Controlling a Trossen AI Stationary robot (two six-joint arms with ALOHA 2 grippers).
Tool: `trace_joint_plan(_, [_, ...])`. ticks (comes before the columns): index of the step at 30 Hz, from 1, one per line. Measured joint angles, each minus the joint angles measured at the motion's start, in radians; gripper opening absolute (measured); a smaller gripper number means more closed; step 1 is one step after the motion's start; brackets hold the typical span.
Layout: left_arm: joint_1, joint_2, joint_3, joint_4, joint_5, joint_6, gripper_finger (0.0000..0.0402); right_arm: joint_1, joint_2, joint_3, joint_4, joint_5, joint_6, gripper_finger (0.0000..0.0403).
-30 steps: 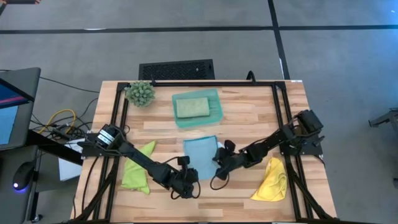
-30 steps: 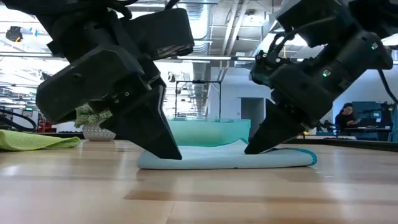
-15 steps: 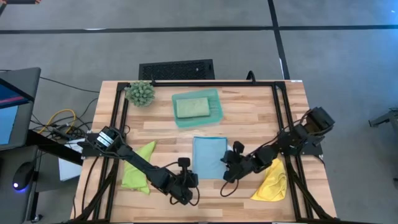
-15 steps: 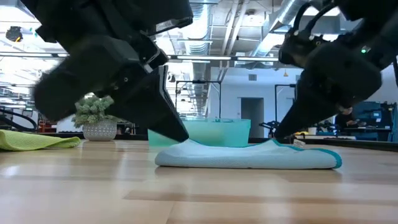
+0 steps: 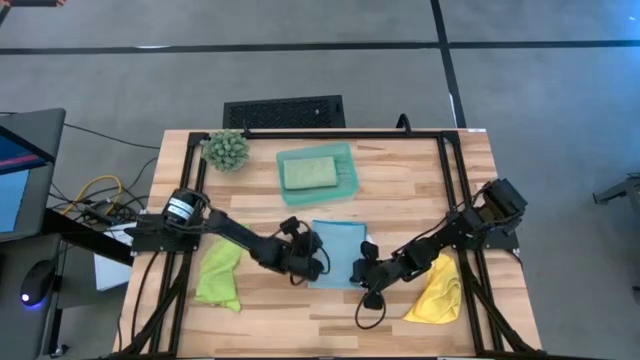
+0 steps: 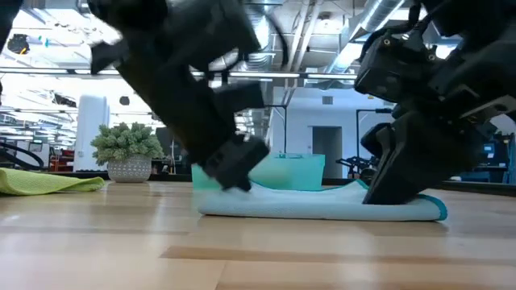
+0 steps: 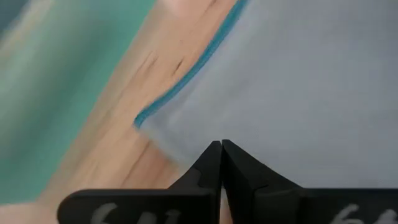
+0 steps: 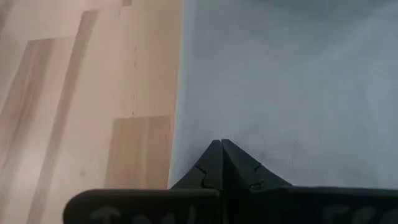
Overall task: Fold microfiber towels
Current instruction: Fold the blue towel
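Light blue towel (image 5: 336, 252) flat at desk (image 5: 400, 190) centre, folded. Left pincer (image 5: 312, 266) closed, tips over its left edge; right pincer (image 5: 360, 272) closed at its right front corner, touching the cloth

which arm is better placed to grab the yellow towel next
The right. In the high view its gripper sits at the light blue towel, with the yellow towel beside that arm. The left gripper is across the blue towel, farther off.

teal tray (image 5: 347, 180) at the table's (image 5: 400, 190) far side, spiky plant ball (image 5: 226, 150) perhaps potted.
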Motion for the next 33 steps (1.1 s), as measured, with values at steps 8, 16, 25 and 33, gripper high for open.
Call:
trace_joint_plan(8, [-0.011,0.000,-0.025,0.041,-0.018,0.052,0.0004,0.031,-0.047,-0.008,-0.007,0.059,-0.051,0.0017])
trace_joint_plan(16, [-0.065,0.002,0.035,0.044,-0.122,0.129,0.0004,-0.069,-0.055,-0.004,-0.067,0.392,0.197,0.0015])
trace_joint_plan(25, [0.003,0.000,-0.059,0.071,-0.050,-0.012,0.0004,-0.189,-0.045,-0.030,-0.195,0.383,0.258,0.0014])
trace_joint_plan(33, [-0.007,-0.017,-0.073,0.093,-0.041,0.018,0.0004,-0.138,-0.094,-0.052,-0.280,0.436,0.268,0.0015])
